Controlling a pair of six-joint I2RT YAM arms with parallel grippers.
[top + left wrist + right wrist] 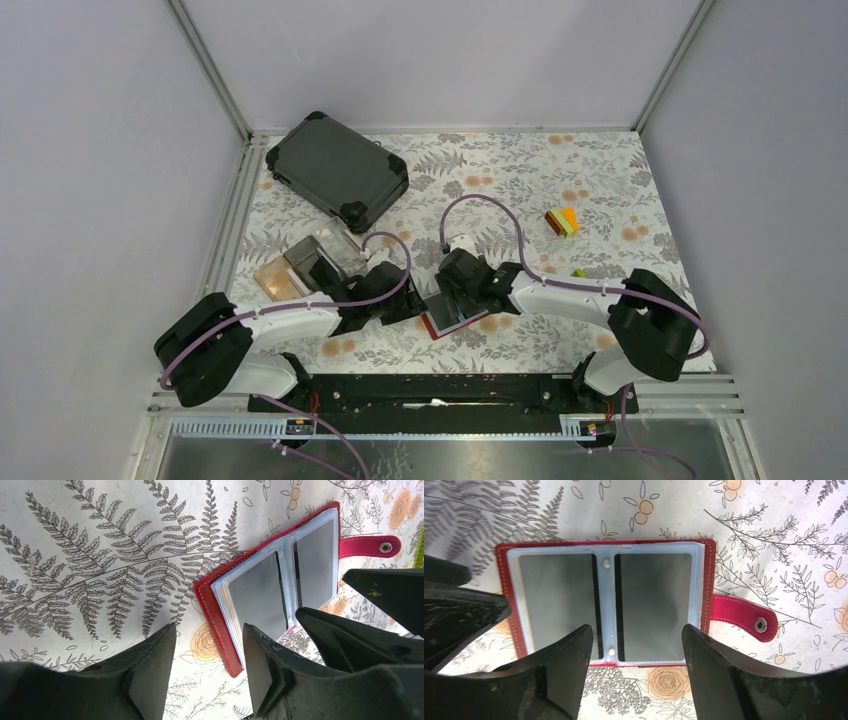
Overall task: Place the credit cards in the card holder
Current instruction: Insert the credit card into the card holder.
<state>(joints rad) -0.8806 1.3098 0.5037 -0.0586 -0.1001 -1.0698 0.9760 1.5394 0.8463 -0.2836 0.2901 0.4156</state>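
The red card holder (501, 595) lies open on the flowered table, its snap tab (749, 620) out to one side. Two grey credit cards (556, 597) (656, 602) sit in its clear sleeves. The holder also shows in the left wrist view (215, 615) and the top view (447, 318). My right gripper (639, 675) is open and empty, just above the holder's near edge (462, 295). My left gripper (210, 665) is open and empty at the holder's corner (410, 305), one finger over its red edge. I see no loose cards.
A large dark hard-shell case (335, 170) lies at the back left. A clear compartmented box (310, 265) stands left of my left gripper. Small yellow, orange and green blocks (562, 222) lie at the right, with one green block (578, 272) nearer.
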